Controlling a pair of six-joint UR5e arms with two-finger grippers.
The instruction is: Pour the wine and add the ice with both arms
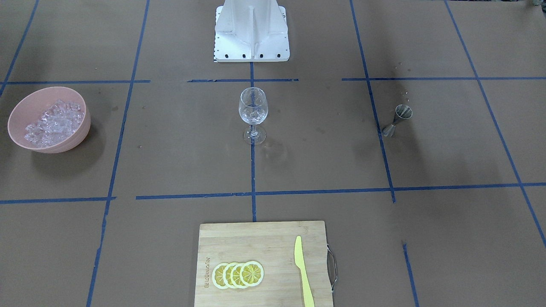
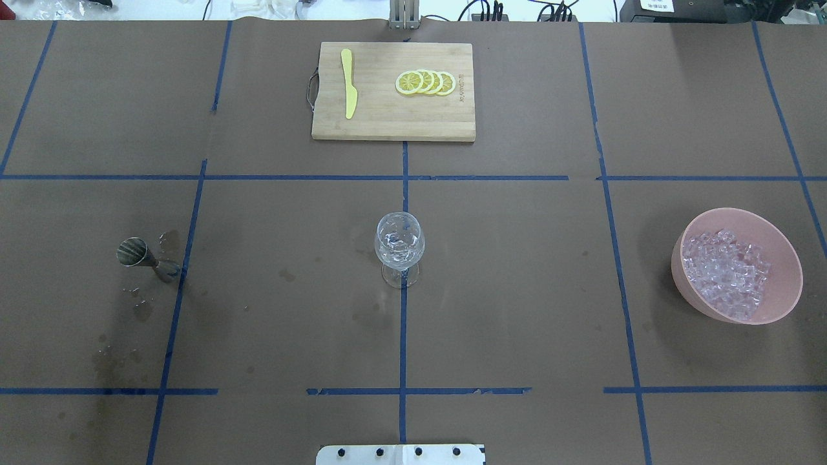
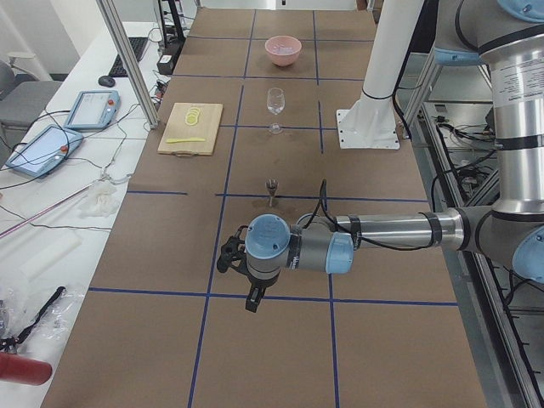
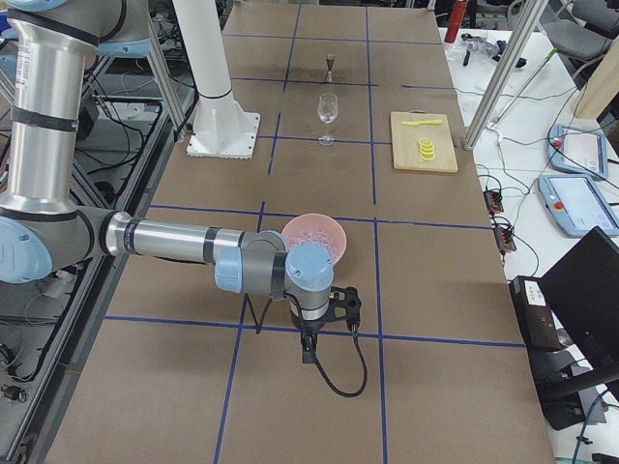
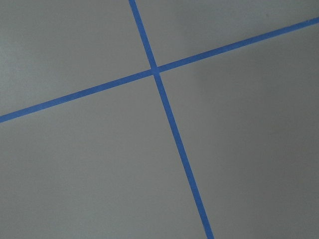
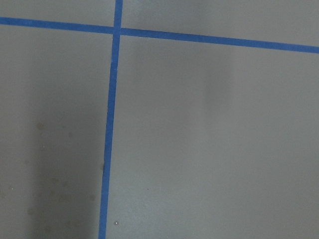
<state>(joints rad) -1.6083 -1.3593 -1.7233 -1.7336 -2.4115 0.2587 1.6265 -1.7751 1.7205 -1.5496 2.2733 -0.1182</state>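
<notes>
A clear wine glass (image 1: 253,111) stands at the table's middle; glinting clear bits show in its bowl. It also shows in the overhead view (image 2: 400,245). The ice (image 1: 53,123) fills a pink bowl (image 1: 17,111) on the robot's right side (image 2: 685,284). A small metal jigger (image 1: 397,119) stands on the robot's left side (image 2: 143,256). The left gripper (image 3: 253,299) hangs over bare table beyond the jigger, seen only from the side; I cannot tell whether it is open or shut. The right gripper (image 4: 308,346) hangs just beyond the bowl (image 4: 314,232); I cannot tell its state either.
A bamboo cutting board (image 1: 256,243) lies at the operators' edge with lemon slices (image 1: 238,274) and a yellow knife (image 1: 303,273). The white pedestal base (image 1: 251,32) stands at the robot's edge. Dark wet spots (image 2: 110,358) mark the paper near the jigger.
</notes>
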